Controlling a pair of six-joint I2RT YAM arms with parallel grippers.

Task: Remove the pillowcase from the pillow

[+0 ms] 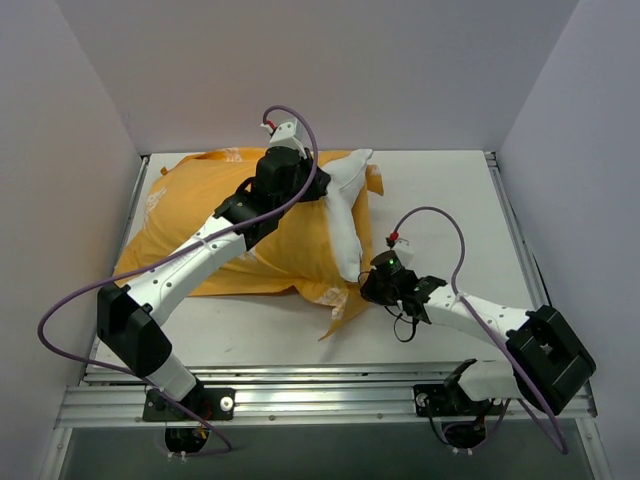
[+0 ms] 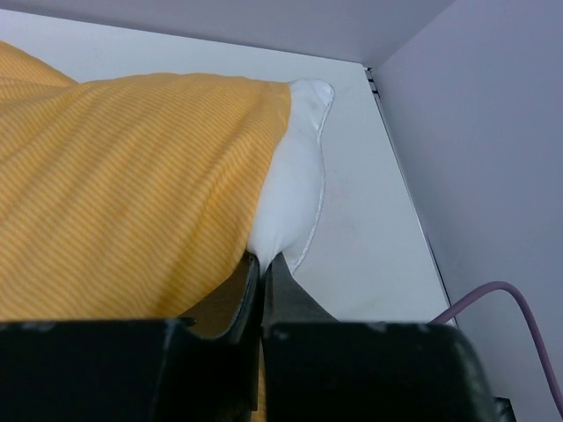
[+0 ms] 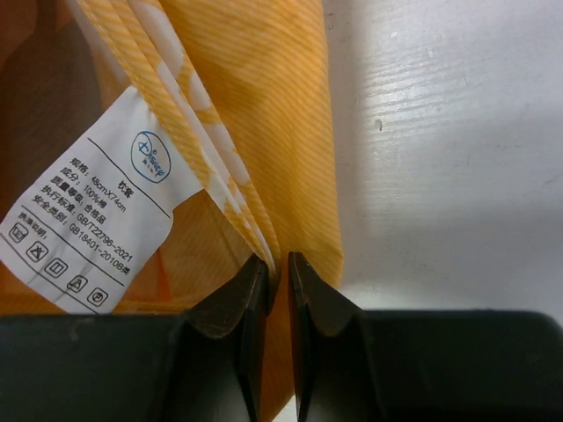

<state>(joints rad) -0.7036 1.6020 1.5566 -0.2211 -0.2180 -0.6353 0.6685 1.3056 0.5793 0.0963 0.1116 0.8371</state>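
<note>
The orange-yellow pillowcase (image 1: 200,215) lies across the left and middle of the table with the white pillow (image 1: 345,215) sticking out of its right, open end. My left gripper (image 1: 318,190) is shut on the exposed pillow; in the left wrist view its closed tips (image 2: 263,260) pinch the white pillow (image 2: 295,193) right beside the orange case edge (image 2: 132,202). My right gripper (image 1: 366,288) is shut on the pillowcase's loose lower edge; in the right wrist view its tips (image 3: 278,262) clamp the striped orange fabric (image 3: 264,105) next to a white care label (image 3: 97,211).
White walls stand at the back and both sides. The bare white tabletop (image 1: 440,190) stretches to the right of the pillow. A metal rail (image 1: 300,395) runs along the near edge. Purple cables (image 1: 440,215) loop above both arms.
</note>
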